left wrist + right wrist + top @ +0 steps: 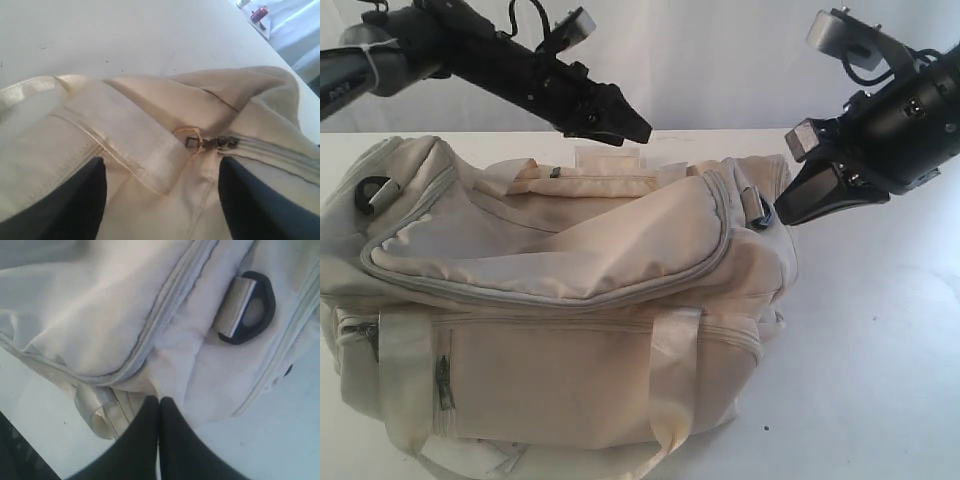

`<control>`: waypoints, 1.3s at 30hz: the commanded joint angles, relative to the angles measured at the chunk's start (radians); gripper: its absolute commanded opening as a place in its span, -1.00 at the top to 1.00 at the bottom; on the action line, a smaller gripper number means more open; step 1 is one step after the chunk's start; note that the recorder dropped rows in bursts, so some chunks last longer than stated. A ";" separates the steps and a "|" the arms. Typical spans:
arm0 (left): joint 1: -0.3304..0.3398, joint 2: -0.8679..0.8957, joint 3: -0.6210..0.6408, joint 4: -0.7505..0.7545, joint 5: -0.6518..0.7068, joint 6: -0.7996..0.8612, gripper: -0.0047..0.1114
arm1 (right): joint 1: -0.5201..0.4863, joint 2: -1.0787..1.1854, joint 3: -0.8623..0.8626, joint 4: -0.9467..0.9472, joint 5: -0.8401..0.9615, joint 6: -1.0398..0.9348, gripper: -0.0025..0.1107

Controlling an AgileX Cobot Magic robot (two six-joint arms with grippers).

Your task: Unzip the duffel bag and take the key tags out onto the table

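Note:
The cream-white duffel bag (570, 270) lies on the white table (880, 360), and its grey top zipper (620, 290) looks closed. My left gripper (628, 130) hovers over the bag's back top edge. In the left wrist view this gripper (162, 200) is open, with bag fabric and a pale strap (135, 145) below it. A dark zipper pull (192, 141) with a small ring lies just ahead of the fingers. My right gripper (784, 213) is shut and empty at the bag's right end, its tips (160, 407) close to the fabric below a black D-ring (250, 305). The key tags are hidden.
A front pocket with its own zipper (444, 380) and looped webbing handles (670, 400) face the camera. Bare table shows to the right of the bag and behind it (125, 35). A small red object (259, 12) sits near the far table edge.

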 commanded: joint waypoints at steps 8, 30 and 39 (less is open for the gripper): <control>-0.041 0.166 -0.147 -0.050 -0.034 -0.049 -0.24 | 0.000 -0.016 0.021 0.001 -0.019 -0.001 0.96; -0.086 0.199 -0.164 -0.052 0.016 -0.022 0.66 | 0.000 -0.016 0.021 0.003 -0.031 -0.002 0.96; -0.053 0.197 -0.385 -0.069 0.159 -0.023 0.92 | 0.000 -0.016 0.020 0.005 -0.172 -0.003 0.96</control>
